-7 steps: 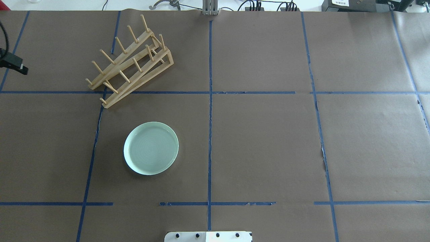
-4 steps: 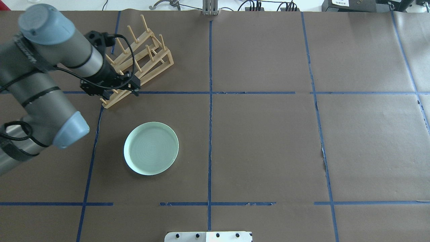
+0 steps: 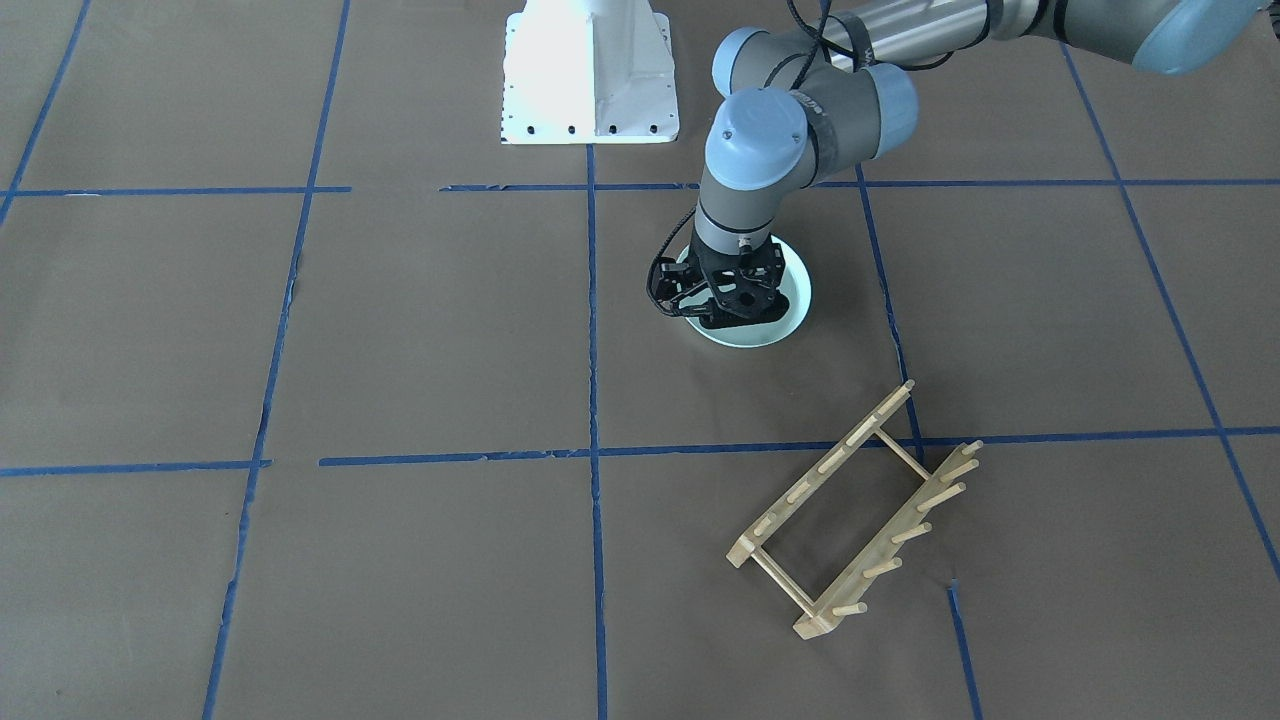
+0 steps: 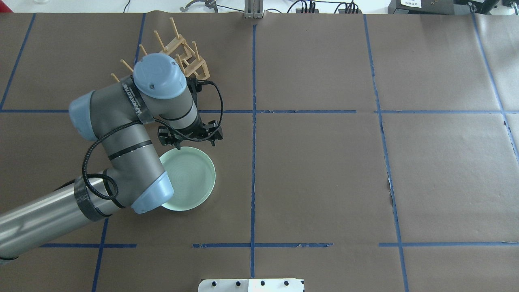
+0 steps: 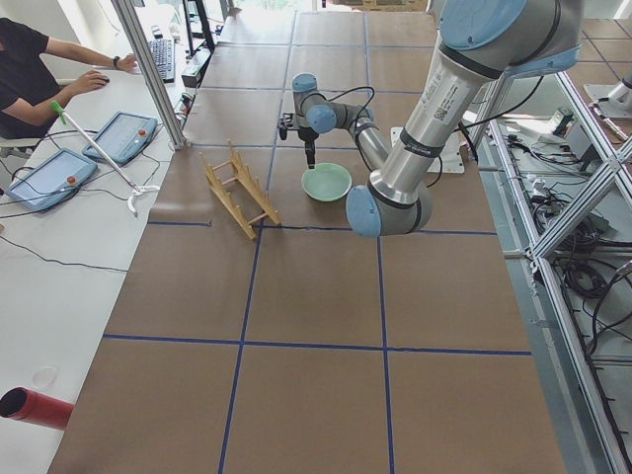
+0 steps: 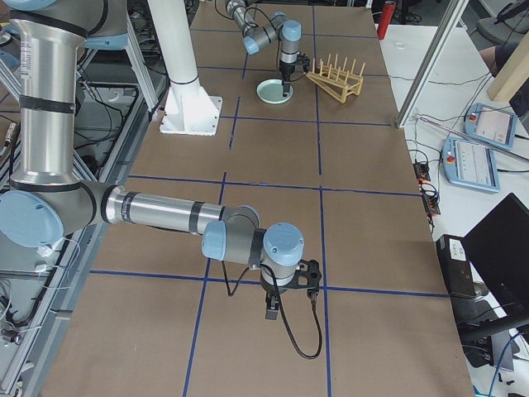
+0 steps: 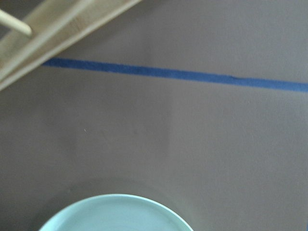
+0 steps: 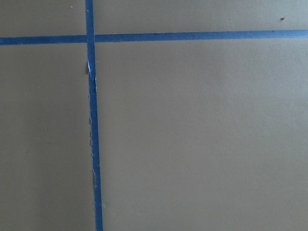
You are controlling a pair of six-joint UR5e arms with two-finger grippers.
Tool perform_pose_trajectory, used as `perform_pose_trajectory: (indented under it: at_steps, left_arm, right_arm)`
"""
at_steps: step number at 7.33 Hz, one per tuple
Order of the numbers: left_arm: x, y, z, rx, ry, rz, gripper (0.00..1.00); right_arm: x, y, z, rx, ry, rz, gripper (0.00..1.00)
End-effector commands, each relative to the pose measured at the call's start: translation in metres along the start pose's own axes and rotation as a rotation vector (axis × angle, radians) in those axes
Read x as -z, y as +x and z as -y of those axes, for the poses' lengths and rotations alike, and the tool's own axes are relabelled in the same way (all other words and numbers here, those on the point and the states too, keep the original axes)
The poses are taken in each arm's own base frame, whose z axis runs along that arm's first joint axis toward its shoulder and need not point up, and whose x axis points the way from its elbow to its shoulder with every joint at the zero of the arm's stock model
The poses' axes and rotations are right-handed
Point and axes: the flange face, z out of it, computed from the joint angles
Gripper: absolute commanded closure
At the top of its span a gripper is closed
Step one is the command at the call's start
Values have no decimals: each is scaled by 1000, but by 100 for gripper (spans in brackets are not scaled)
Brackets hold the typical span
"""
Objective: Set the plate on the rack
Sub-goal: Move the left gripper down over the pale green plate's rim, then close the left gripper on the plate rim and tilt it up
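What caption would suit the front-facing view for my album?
Left gripper hovers over the mint-green plate, with the wooden rack standing apart nearby.

Plate lies on table before rack (left claw above).

A robotics lab: a paper-covered counter gridded with blue tape, teach pendants and a seated operator beside it.

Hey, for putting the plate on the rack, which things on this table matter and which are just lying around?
In the job: round mint-green plate; light wooden pegged dish rack; left arm's jaws above the plate.
Lying about: white metal robot base; red cylinder beside the table.
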Motion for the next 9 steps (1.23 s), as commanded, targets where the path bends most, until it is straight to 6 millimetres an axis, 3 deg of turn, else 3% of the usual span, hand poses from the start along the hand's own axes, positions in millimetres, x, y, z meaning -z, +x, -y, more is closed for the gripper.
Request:
perform_pose_trajectory:
  at_steps: [1,4,6,8,9]
  left_arm:
    - [-15,19,-12,6,2,14,15]
    - [-23,18,-9,4,0,28,37]
    - [-29,18,-14,-2,-8,33,37]
    - [-30,17,-14,-1,-9,36,61]
    - [-31,17,-14,-2,-10,37,65]
  right_arm:
    - [0,0,0,0,0,0,0]
    - [0,0,0,0,0,0,0]
    - [0,0,0,0,0,0,0]
    - [0,0,0,0,0,0,0]
    - [0,0,0,0,0,0,0]
